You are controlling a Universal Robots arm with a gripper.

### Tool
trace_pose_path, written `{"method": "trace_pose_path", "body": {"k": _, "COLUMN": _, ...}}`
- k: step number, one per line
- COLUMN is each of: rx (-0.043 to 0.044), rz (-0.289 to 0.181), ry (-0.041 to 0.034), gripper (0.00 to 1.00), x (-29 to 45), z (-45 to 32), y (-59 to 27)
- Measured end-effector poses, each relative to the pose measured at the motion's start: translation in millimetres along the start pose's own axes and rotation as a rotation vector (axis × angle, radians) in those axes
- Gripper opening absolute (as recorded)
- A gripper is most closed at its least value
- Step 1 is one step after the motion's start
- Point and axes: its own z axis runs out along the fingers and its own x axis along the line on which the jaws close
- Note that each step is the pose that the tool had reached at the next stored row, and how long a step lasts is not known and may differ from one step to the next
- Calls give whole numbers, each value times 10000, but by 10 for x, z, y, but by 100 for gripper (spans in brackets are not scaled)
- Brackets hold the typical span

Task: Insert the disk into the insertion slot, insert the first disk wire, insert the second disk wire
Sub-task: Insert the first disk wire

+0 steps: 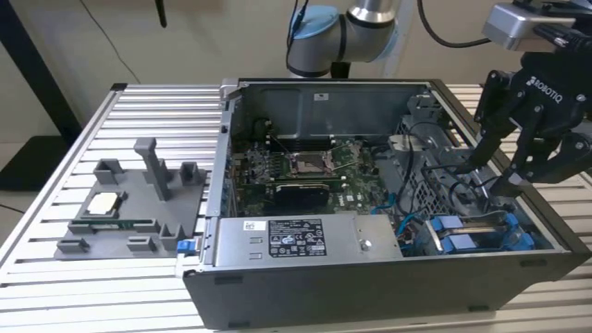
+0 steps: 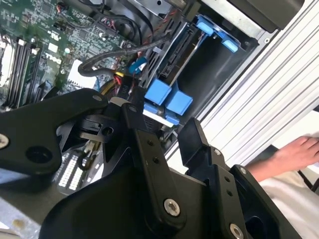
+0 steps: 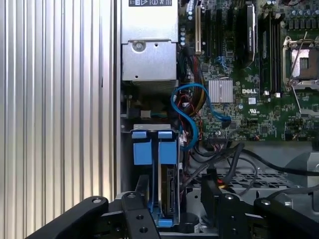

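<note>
1. All of the work is resting on a slatted metal table (image 1: 138,111), which is spreading across the left of the exterior view and giving the machine a flat base.
2. 1 open computer case (image 1: 370,298) is lying on its side at centre frame, so its inside is facing up toward the arm.
3. The gripper (image 1: 493,175) is hanging at the upper right of the exterior view, fingers spread apart and gripping nothing, poised above the drive corner.
4. The insertion slot (image 1: 527,239) is sitting at the case's lower right. The disk (image 3: 169,191) is standing edge-on at the lower centre of the first wrist view. It is apparently seated in the slot, its connector edge facing out for wiring.
5. 1 blue cable (image 3: 187,107) is looping at mid-frame just beside the disk; where its ends are going is unclear.
6. A person's hand (image 2: 299,149) is lying at the right edge of the second wrist view, well apart from the slot.
</note>
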Motion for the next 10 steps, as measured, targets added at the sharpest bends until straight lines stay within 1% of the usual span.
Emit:
{"method": "trace_pose_path", "body": {"k": 3, "rx": -2, "rz": 1, "ry": -60, "gripper": 55, "x": -35, "z": 4, "y": 38}}
{"method": "trace_pose_path", "body": {"k": 4, "rx": -2, "rz": 1, "ry": -70, "gripper": 55, "x": -44, "z": 7, "y": 46}}
{"method": "trace_pose_path", "body": {"k": 10, "rx": -2, "rz": 0, "ry": -71, "gripper": 55, "x": -55, "z": 16, "y": 48}}
